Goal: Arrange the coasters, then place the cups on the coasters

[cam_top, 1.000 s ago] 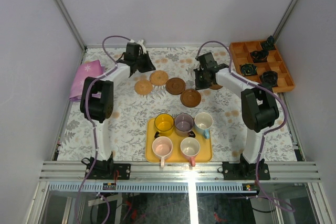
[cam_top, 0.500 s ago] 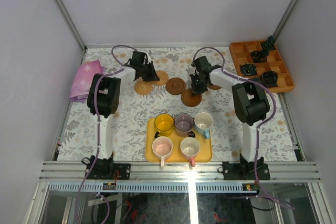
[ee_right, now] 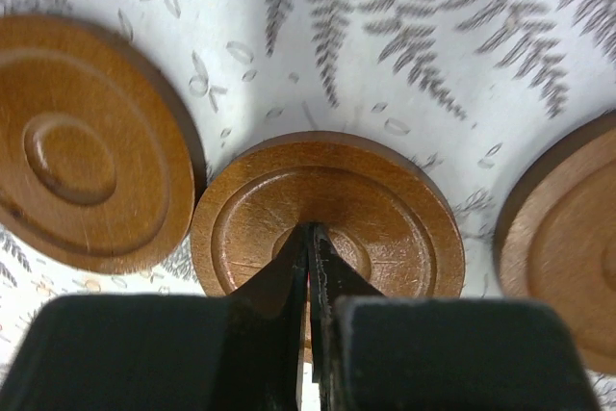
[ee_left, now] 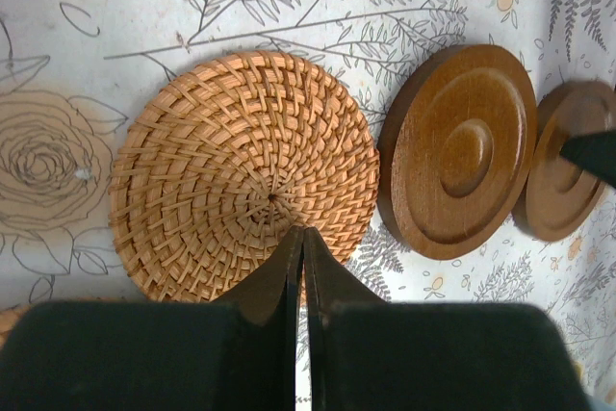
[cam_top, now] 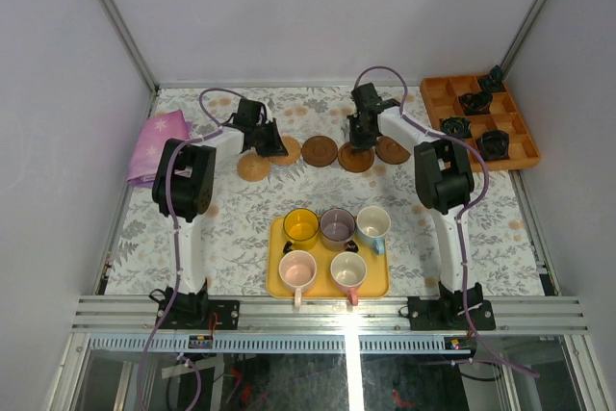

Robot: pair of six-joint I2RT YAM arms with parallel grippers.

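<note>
The left gripper (ee_left: 300, 238) is pinched fully closed with nothing between its fingers; its tips sit over the near edge of a tan woven coaster (ee_left: 231, 161), though whether they touch it I cannot tell; a second woven coaster (cam_top: 254, 166) lies just beside that one, nearer the arm bases; the right gripper (ee_right: 310, 236) is likewise closed and empty, its tips at the centre ring of the middle dark coaster (ee_right: 385, 209); another dark coaster (ee_right: 82, 141) lies right against it on one side, and a third dark coaster (ee_right: 568, 247) lies slightly apart on the other; from above, the 5 coasters form a rough row across the far part of the flowered table (cam_top: 231, 223); the yellow cup (cam_top: 300, 225), grey-purple cup (cam_top: 337, 227) and blue cup (cam_top: 372, 222) stand upright along the far side of a yellow tray (cam_top: 273, 281), with a pink cup (cam_top: 297, 268) and another pink cup (cam_top: 347, 269) in front; no cup is on a coaster; an orange tray (cam_top: 478, 141) sits at the far right and a pink cloth (cam_top: 159, 141) at the left edge.
</note>
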